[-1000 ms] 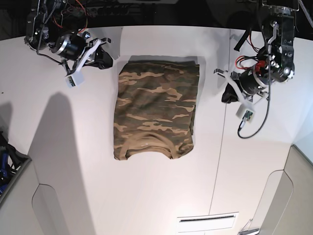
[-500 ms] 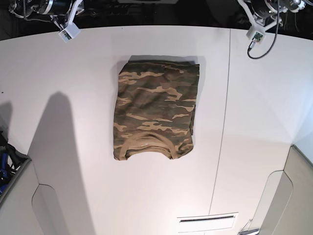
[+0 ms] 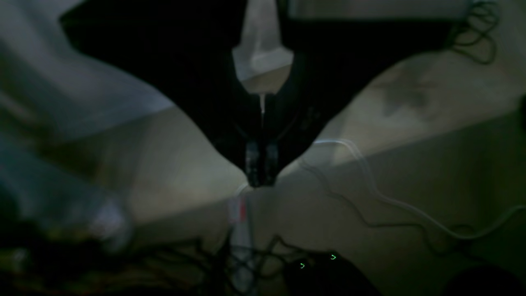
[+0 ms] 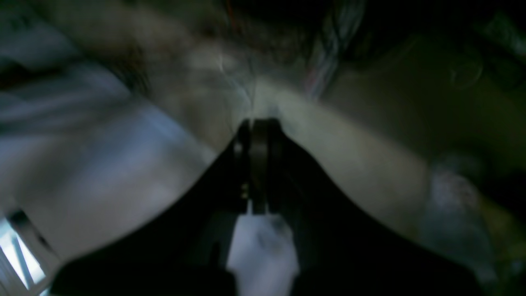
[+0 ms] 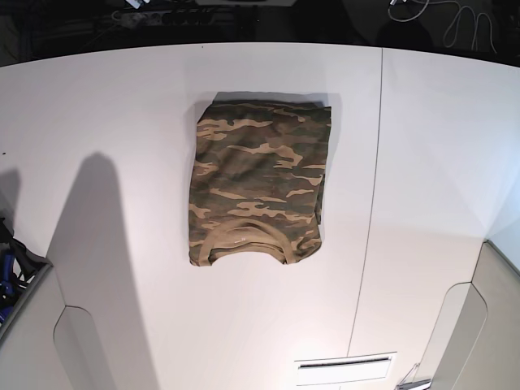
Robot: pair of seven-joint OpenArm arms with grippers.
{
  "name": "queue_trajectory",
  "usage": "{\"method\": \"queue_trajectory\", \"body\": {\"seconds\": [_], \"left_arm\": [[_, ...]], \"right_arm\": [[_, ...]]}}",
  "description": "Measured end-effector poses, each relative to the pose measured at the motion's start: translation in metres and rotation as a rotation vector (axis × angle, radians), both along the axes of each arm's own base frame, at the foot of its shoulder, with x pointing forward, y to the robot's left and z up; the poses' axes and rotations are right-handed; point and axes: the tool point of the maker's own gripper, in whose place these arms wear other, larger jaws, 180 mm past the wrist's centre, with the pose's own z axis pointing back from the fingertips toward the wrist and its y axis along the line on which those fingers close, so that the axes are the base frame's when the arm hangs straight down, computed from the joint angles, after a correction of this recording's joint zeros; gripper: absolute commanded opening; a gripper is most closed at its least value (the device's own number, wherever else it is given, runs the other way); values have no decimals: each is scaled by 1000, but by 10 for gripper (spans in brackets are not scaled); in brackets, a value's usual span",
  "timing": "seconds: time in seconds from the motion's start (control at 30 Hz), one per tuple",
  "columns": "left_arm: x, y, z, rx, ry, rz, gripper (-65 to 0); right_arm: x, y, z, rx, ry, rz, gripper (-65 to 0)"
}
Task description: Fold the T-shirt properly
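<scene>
Soft camouflage T-shirt (image 5: pixel 258 183) lies folded into a neat rectangle, ribbed collar at 6 o'clock, on a smooth white table (image 5: pixel 122 106); left gripper (image 3: pixel 261 172) and right gripper (image 4: pixel 257 131) both clenched, empty

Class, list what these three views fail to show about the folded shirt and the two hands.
- T-shirt, base view: sleeves and underside are hidden beneath its own folded layers.
- Both arms, base view: almost wholly outside the frame, with only small bits showing at the top edge, beyond the shirt.
- Left hand, left wrist view: dark picture; background cables are dim, and the shirt is out of frame.
- Right hand, right wrist view: motion blur smears everything behind it.
</scene>
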Motion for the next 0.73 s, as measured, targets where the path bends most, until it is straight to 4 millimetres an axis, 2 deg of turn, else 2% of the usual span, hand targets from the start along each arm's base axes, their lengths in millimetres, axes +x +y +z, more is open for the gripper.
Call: {"method": "queue_trajectory", "body": {"seconds": [0.13, 0.23, 0.33, 0.43, 0.53, 0.63, 0.73], "left_arm": [[2, -7, -37, -15, 51, -12, -650], [4, -5, -62, 25, 109, -34, -650], [13, 7, -81, 98, 141, -50, -650], [31, 5, -91, 110, 141, -78, -650], [46, -10, -95, 83, 120, -81, -650], [45, -16, -95, 69, 123, -86, -650], [40, -10, -95, 83, 134, -91, -650]], "right_arm": [[-4, -12, -29, -42, 84, 35, -650], [9, -19, -45, -69, 111, 37, -650], [25, -24, -56, -94, 123, 14, -650], [36, -27, -62, -107, 123, -8, -650], [38, -27, -63, -109, 123, -9, -650], [39, -27, -63, -109, 121, -9, -650], [37, -28, -63, -111, 127, -7, -650]]}}
